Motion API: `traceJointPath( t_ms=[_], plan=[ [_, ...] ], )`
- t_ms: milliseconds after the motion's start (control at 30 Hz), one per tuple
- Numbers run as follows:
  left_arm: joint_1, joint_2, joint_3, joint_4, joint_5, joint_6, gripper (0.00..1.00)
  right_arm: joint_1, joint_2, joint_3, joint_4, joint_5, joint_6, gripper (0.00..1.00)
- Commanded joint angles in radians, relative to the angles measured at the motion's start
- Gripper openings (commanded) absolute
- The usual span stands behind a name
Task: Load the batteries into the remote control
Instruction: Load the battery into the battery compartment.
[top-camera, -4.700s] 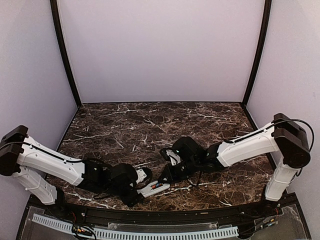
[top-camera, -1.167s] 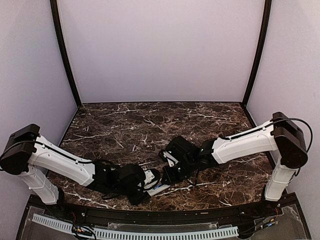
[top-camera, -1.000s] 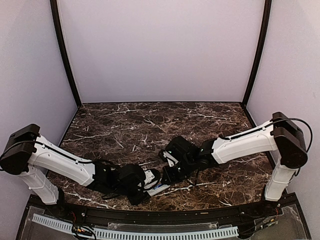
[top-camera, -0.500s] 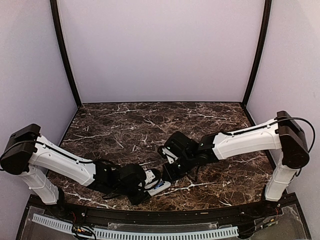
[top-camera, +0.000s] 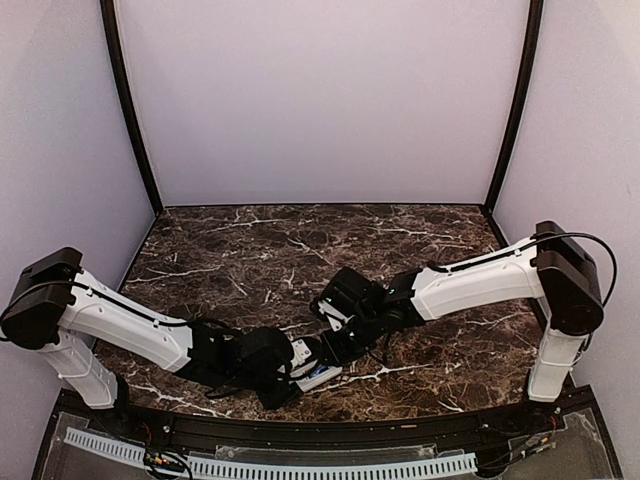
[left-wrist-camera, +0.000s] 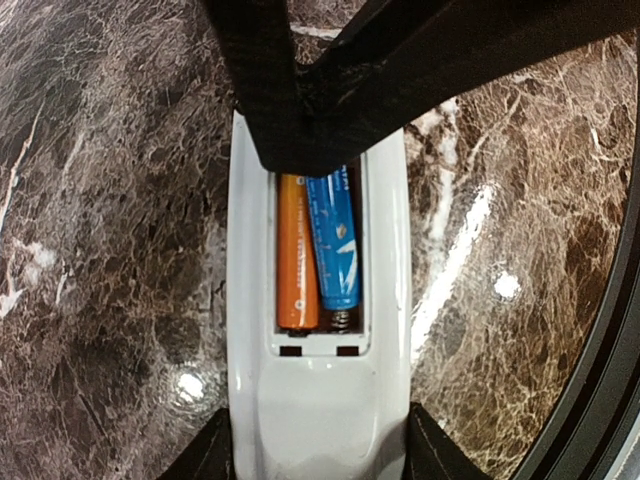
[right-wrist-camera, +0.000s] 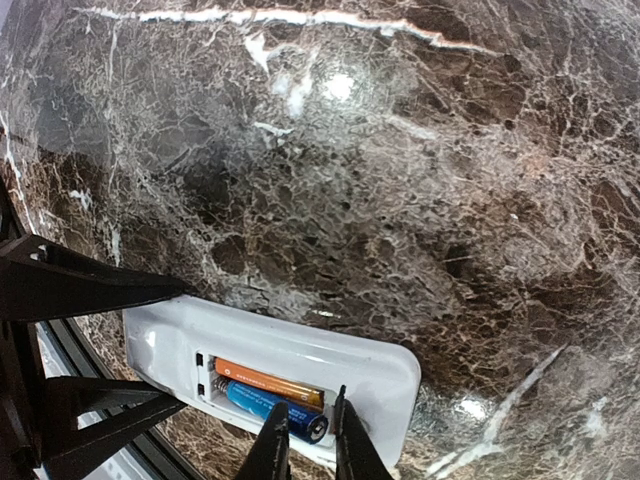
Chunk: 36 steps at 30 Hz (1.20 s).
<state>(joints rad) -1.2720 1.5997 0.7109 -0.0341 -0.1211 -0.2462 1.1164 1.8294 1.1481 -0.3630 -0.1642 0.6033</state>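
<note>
- Remote control (left-wrist-camera: 320, 400): white, back up, flat on dark marble surface (left-wrist-camera: 120, 200); battery bay uncovered.
- Orange battery (left-wrist-camera: 297, 255): lies lengthwise in bay.
- Blue battery (left-wrist-camera: 333, 245): in bay, just beside orange one; spring at one end.

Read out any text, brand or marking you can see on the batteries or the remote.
No text is legible.
On the blue battery: white print along its side, too blurred to read.
On the orange battery: no print I can make out.
On the remote control: plain white back, no lettering visible.
</note>
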Motion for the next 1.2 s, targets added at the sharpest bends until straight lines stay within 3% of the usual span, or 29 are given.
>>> traceJointPath(
  t_ms=[0,267,667,1167],
  plan=[
    [-0.001,0.050,-0.010,-0.076,0.055,-0.006,0.48,-0.004,0.004,0.005,0.012,-0.014,0.000,0.14],
    [-0.001,0.070,0.002,-0.082,0.057,-0.005,0.47,-0.002,-0.015,-0.018,0.021,-0.030,0.021,0.08],
    [-0.001,0.082,0.008,-0.087,0.054,-0.007,0.46,0.019,-0.012,-0.072,0.097,-0.057,0.080,0.05],
    [0.002,0.089,0.012,-0.089,0.055,-0.010,0.45,0.065,-0.003,-0.113,0.133,0.015,0.133,0.06]
  ],
)
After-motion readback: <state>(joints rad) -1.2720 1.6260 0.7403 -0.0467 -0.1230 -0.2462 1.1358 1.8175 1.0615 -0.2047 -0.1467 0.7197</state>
